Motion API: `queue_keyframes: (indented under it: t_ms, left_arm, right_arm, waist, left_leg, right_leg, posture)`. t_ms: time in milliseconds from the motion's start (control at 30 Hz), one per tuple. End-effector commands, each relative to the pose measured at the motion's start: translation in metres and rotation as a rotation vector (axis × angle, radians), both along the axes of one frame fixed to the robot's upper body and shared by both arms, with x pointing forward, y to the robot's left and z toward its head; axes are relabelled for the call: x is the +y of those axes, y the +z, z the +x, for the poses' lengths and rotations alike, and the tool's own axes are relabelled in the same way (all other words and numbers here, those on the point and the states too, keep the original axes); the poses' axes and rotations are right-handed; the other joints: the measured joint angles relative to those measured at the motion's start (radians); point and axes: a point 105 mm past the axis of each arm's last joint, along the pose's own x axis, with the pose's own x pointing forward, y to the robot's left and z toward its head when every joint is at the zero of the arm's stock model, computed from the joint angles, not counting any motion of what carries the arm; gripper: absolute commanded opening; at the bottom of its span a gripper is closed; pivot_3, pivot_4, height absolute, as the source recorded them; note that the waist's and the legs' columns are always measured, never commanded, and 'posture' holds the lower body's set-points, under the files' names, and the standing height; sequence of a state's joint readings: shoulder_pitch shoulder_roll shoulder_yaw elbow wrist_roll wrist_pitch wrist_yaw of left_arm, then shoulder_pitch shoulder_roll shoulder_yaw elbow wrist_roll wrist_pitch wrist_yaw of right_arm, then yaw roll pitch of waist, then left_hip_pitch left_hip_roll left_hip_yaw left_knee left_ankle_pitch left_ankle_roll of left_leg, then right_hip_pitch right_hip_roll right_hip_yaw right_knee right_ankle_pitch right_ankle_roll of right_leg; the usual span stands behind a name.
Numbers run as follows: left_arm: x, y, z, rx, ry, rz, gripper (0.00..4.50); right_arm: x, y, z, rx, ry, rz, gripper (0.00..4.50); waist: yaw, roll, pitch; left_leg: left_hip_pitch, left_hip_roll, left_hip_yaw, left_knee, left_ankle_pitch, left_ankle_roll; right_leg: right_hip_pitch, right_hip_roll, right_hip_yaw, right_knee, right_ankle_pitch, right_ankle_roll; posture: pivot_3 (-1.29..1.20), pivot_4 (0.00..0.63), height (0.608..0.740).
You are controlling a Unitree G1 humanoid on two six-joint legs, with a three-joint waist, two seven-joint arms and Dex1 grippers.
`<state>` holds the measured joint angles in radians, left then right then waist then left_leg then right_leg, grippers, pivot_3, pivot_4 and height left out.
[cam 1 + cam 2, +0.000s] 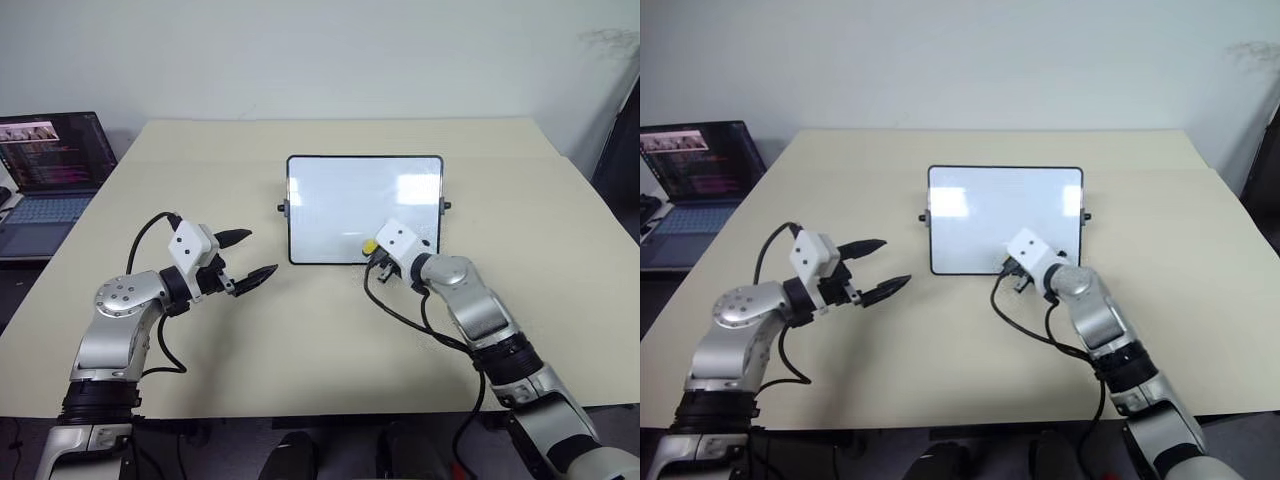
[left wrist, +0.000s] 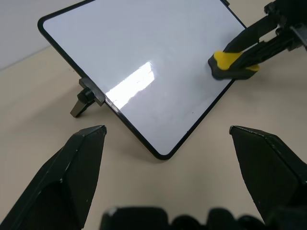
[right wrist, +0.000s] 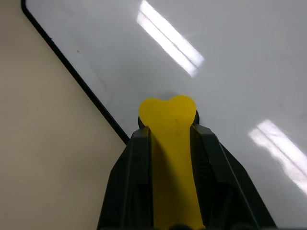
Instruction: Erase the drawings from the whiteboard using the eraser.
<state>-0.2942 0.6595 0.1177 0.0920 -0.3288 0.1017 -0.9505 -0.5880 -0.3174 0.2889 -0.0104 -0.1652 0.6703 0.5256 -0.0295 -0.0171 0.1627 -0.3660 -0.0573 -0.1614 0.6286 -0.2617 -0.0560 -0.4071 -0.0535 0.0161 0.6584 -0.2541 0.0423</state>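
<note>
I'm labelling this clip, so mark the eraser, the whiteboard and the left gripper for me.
eraser point(image 2: 231, 60): left wrist view, on its yellow top.
whiteboard point(image 1: 340, 195): left eye view, on its bare white face.
left gripper point(image 1: 250, 255): left eye view, midway between its open fingertips.

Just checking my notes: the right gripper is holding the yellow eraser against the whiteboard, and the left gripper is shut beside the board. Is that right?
Not quite. The left gripper is open, its two black fingers spread wide apart with nothing between them, as the left wrist view shows. The rest stands: the right gripper holds the yellow eraser against the whiteboard, and the left gripper is beside the board.
</note>
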Motion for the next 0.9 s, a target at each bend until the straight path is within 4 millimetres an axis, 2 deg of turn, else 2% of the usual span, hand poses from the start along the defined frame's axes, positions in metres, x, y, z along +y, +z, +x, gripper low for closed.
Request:
queue_keyframes:
  t_ms: [33, 233, 367, 500, 633, 767, 900]
  left_arm:
    - [-0.004, 0.011, 0.003, -0.045, -0.013, -0.005, 4.50]
    - [-0.005, 0.012, 0.005, -0.048, -0.021, -0.002, 4.50]
    - [-0.007, 0.012, 0.004, -0.049, -0.031, -0.003, 4.50]
    - [-0.010, 0.010, 0.004, -0.046, -0.049, -0.010, 4.50]
    - [-0.031, 0.012, -0.004, -0.030, -0.148, -0.061, 4.50]
    - [-0.052, 0.020, -0.017, 0.005, -0.268, -0.128, 4.50]
    - [-0.073, 0.021, -0.033, 0.050, -0.417, -0.115, 4.50]
  right_arm:
    - [-0.002, 0.030, -0.003, -0.044, -0.009, 0.062, 0.86]
    - [-0.010, 0.052, -0.007, -0.019, -0.058, 0.144, 0.86]
    - [-0.038, 0.065, -0.011, 0.000, -0.144, 0.175, 0.86]
    - [-0.063, 0.066, -0.020, 0.028, -0.212, 0.162, 0.86]
    - [-0.091, 0.070, -0.028, 0.049, -0.311, 0.152, 0.86]
    - [-0.108, 0.069, -0.033, 0.074, -0.384, 0.146, 0.86]
    - [-0.121, 0.062, -0.036, 0.126, -0.490, 0.213, 0.86]
  waist:
    - [0.000, 0.000, 0.000]
    - [-0.004, 0.000, 0.001]
    - [-0.002, 0.000, 0.001]
    - [0.001, 0.000, 0.001]
    - [0.001, 0.001, 0.001]
    - [0.000, 0.001, 0.001]
    - [-0.003, 0.001, 0.001]
  left_leg:
    - [0.000, 0.000, 0.000, 0.000, 0.000, 0.000]
    - [-0.002, 0.000, 0.001, -0.001, -0.002, -0.002]
    - [-0.003, 0.000, 0.000, -0.001, -0.003, -0.001]
    - [-0.005, 0.000, 0.000, -0.001, -0.003, -0.001]
    - [-0.008, 0.000, 0.001, -0.001, -0.003, 0.000]
    - [-0.010, 0.000, 0.001, 0.000, -0.003, 0.000]
    - [-0.010, 0.000, 0.002, 0.000, -0.004, 0.000]
  right_leg:
    - [0.000, 0.000, 0.000, 0.000, 0.001, -0.001]
    - [-0.002, 0.000, 0.000, -0.002, 0.000, -0.001]
    - [-0.002, -0.001, 0.000, -0.004, 0.000, -0.001]
    - [-0.003, -0.001, -0.001, -0.006, 0.000, -0.001]
    - [-0.003, -0.001, -0.003, -0.009, 0.000, 0.000]
    - [-0.004, -0.001, -0.003, -0.010, 0.000, 0.000]
    - [-0.004, -0.001, -0.003, -0.010, 0.000, 0.000]
  posture:
    - [0.00, 0.150, 0.740]
    - [0.00, 0.150, 0.740]
    - [0.00, 0.150, 0.740]
    - [0.00, 0.150, 0.740]
    - [0.00, 0.150, 0.740]
    - [0.00, 0.150, 0.740]
    - [0.00, 0.150, 0.740]
